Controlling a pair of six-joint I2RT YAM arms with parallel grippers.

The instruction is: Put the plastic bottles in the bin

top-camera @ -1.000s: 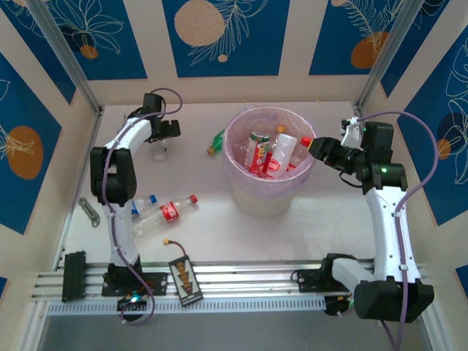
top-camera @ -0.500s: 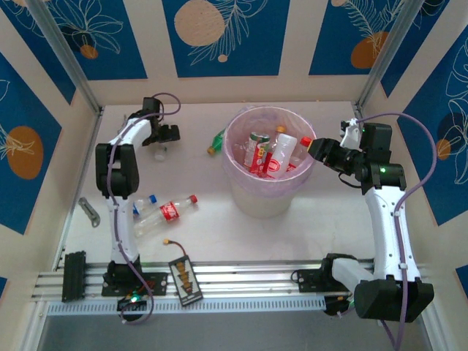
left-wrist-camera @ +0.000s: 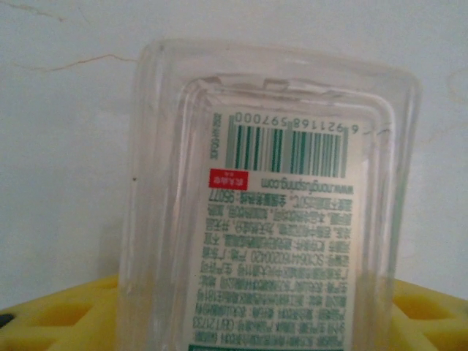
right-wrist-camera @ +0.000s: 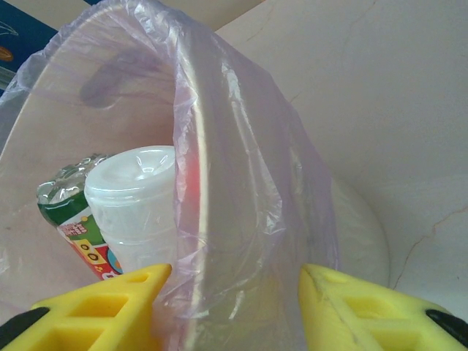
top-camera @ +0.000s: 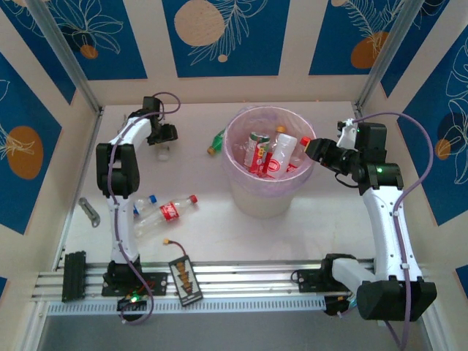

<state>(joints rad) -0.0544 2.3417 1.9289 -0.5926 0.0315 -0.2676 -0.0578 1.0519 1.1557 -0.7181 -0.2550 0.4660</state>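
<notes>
Left claw (top-camera: 165, 140) brackets a clear bottle (left-wrist-camera: 270, 183), clamp unclear; bin (top-camera: 252, 197) lies frame-right of it; right claw (right-wrist-camera: 235, 285) gapes astride its rim

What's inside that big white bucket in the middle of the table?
Inside the bin, lined with a lilac bag, lies a heap of plastic bottles, mostly red-labelled. Anything beneath the top ones is covered.

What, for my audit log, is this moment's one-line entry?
left gripper open around clear bottle | right gripper open astride bin rim | bottles outside bin
</notes>
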